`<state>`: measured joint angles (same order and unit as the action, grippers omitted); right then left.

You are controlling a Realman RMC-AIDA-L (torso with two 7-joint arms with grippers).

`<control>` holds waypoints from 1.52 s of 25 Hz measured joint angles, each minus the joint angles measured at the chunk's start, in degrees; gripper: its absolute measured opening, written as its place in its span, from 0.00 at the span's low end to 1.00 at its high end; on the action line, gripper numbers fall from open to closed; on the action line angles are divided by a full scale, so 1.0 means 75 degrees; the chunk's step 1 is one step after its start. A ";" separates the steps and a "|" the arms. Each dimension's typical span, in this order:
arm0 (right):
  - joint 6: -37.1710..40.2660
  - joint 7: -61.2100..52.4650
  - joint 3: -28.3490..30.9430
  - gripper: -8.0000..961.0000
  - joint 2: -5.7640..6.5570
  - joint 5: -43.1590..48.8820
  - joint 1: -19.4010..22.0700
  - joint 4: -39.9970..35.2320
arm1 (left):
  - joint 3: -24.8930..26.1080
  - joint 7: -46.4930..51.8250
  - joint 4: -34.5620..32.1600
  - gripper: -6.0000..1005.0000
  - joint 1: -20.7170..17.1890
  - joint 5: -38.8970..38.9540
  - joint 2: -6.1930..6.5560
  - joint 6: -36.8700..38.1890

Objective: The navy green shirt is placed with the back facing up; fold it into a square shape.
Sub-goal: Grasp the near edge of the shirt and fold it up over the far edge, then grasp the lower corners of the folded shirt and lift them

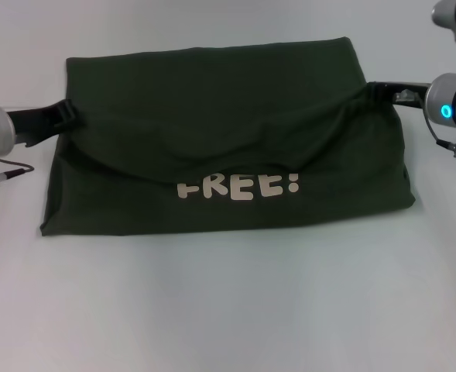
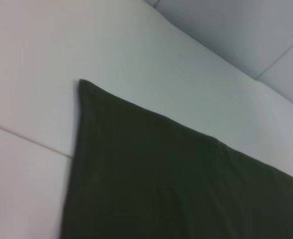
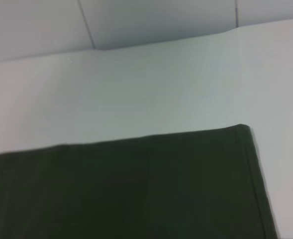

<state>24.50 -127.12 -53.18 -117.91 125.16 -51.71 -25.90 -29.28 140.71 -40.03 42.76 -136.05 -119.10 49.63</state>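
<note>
Already the shirt (image 1: pixel 212 108) lies half-folded on the desk (image 1: pixel 228 310); left pincer (image 1: pixel 66 114) and right pincer (image 1: pixel 378 91) clamp its top layer mid-fold, squaring unfinished.

1. In the head view we see even, soft light from overhead; the white table (image 1: pixel 228 310) is bright without glare.
2. The navy green shirt (image 1: pixel 212 116) reads very dark, its folds showing only as faint shading, while the cream lettering (image 1: pixel 238 187) stands out crisply.
3. We find only a thin, soft shadow along the shirt's near edge.
4. Both wrist views look blurred and dimmer, with the cloth (image 2: pixel 176 189) (image 3: pixel 126 194) nearly black and its hems soft.
</note>
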 joint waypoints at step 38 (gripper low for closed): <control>0.4848 -0.0259 0.0752 0.74 0.0201 -0.1798 0.2142 -0.2106 | -0.0032 -0.2776 0.0573 0.52 -0.2026 0.1901 0.0370 0.1941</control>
<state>60.86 -129.06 -47.54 -116.40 111.68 -35.65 -41.69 -29.52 119.89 -35.74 27.57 -121.79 -116.33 64.19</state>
